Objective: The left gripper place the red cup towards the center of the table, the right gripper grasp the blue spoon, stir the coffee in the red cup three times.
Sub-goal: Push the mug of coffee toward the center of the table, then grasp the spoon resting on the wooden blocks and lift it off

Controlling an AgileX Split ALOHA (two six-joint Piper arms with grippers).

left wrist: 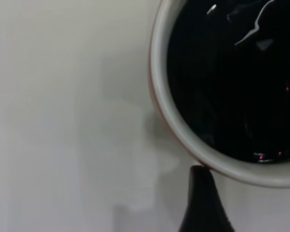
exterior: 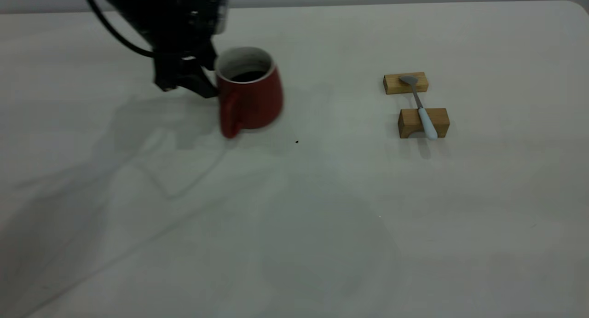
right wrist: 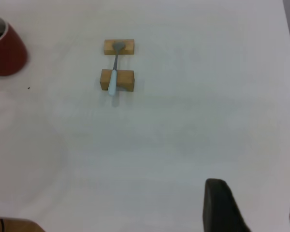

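The red cup [exterior: 251, 99] stands left of the table's [exterior: 322, 226] middle, its handle facing the near edge, with dark coffee [exterior: 248, 75] inside. My left gripper [exterior: 186, 85] is open and hangs close against the cup's left side. In the left wrist view one finger [left wrist: 201, 198] touches the outside of the white rim, beside the coffee [left wrist: 232, 82]; the other finger is out of view. The blue spoon [exterior: 421, 108] lies across two wooden blocks at the right. My right gripper [right wrist: 257, 186] is open and empty, far from the spoon [right wrist: 114, 72] and the cup [right wrist: 5, 48].
The far wooden block [exterior: 406, 83] carries the spoon's bowl and the near block [exterior: 423, 123] carries its handle. A small dark speck [exterior: 297, 141] lies on the table just right of the cup. The table's rounded corner [exterior: 580, 7] is at the far right.
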